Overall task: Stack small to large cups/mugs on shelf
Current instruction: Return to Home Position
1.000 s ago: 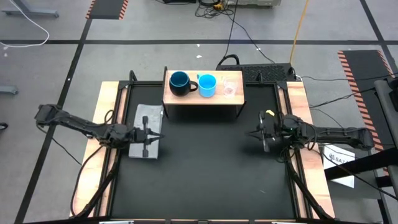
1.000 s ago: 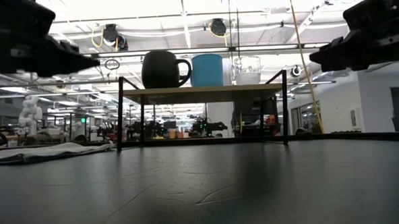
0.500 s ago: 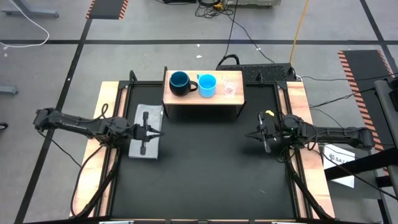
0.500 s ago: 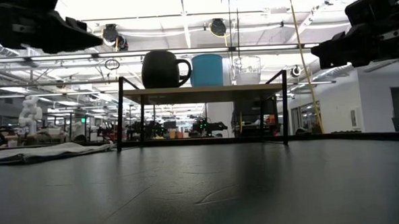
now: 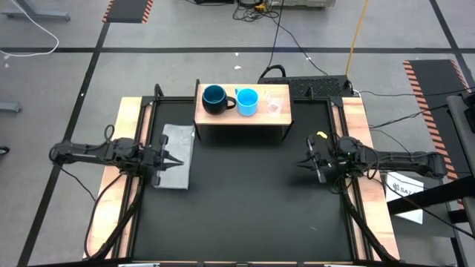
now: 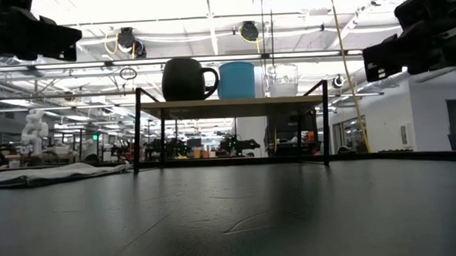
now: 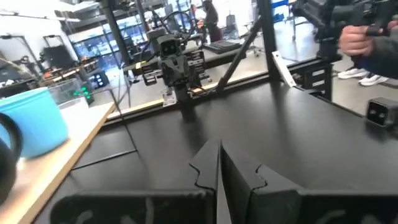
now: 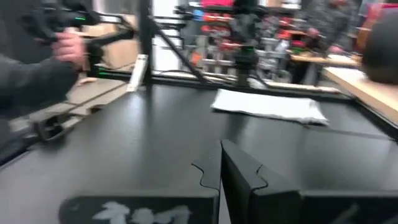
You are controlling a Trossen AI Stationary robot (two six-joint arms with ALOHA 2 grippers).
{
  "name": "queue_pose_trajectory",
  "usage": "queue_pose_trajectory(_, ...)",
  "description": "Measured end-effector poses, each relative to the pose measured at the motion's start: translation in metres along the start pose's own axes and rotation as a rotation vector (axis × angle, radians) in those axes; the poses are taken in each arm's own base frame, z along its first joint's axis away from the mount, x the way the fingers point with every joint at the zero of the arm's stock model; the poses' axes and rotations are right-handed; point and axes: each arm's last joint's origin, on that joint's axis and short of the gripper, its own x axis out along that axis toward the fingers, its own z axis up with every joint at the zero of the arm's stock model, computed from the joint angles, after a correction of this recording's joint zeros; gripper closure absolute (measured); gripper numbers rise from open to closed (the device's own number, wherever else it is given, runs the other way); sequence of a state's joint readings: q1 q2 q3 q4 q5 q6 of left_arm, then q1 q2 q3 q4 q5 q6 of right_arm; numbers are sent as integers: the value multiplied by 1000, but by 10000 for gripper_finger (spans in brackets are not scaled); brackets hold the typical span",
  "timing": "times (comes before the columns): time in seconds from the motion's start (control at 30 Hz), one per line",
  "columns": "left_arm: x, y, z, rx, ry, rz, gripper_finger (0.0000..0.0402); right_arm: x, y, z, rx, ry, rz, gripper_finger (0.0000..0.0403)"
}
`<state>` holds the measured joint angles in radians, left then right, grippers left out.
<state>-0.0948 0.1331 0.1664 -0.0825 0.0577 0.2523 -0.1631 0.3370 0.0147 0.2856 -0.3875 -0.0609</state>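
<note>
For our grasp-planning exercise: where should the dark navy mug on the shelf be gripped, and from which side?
Grip the rim of the dark navy mug on the side away from the light-blue cup, coming down from above. It stands upright, mouth open, and its handle points at that cup with little gap, so the handle looks hard to reach.

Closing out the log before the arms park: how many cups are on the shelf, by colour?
Dark navy mug: 1
Light-blue cup: 1
Clear plastic cup: 1
Total on the shelf: 3
Left hand and right hand are shut, holding nothing.
</note>
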Motion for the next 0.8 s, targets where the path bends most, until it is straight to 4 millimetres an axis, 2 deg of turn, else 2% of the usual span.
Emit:
queue_pose_trajectory(0.13,-5,-4,-5,7,-38,-81,380,0,3,4,2,-46,89,403)
queue_pose_trajectory(0.3,-9,-6,-10,-4,-35,-82,380,0,2,4,12,-41,86,403)
queue_pose_trajectory(0.6,-9,-5,-14,-65,11,-20,380,0,-1,2,43,-16,-50,403)
queue_pose_trajectory(0.8,-8,-3,-5,-63,-120,-7,380,0,-2,7,30,-63,-70,403)
